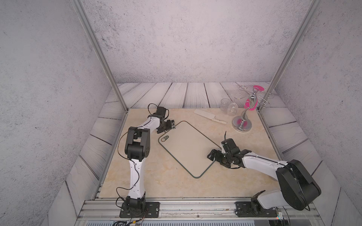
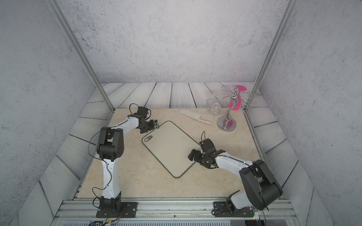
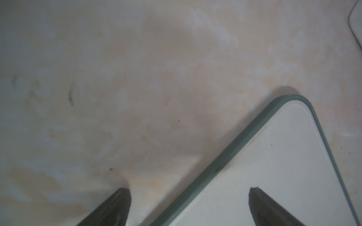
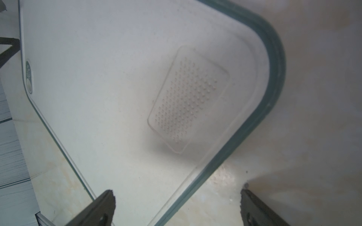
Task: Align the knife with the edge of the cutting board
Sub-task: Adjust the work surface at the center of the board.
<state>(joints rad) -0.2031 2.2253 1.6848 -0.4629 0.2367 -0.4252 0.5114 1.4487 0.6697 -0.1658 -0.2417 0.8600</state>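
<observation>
In both top views the cutting board [image 1: 187, 148] [image 2: 169, 149] lies turned diagonally in the middle of the surface [image 1: 156, 176]. The knife [image 1: 207, 115] [image 2: 193, 115] lies flat on the surface beyond the board's far corner, apart from the rim and at a shallower angle than the nearest board edge. Its handle points toward the chrome stand [image 1: 242, 125], and the glasses [image 1: 229, 107] stand just behind it. The left gripper [image 1: 172, 125] sits at the board's far-left edge and the right gripper [image 1: 217, 159] at its right corner, both well apart from the knife. A strip of bare surface runs between the knife and the board, and more lies open on the near side. In the left wrist view the left gripper [image 3: 189, 190] is spread and empty, with one finger [image 3: 117, 207] over the bare surface and the other over the board [image 3: 274, 166], so the green rim runs between them. In the right wrist view the right gripper [image 4: 177, 190] is likewise spread wide and holds nothing. It straddles the rim by a rounded corner of the board [image 4: 98, 78], beside a dotted patch [image 4: 188, 99]. The oval badge [image 4: 29, 76] shows at the board's left corner.
</observation>
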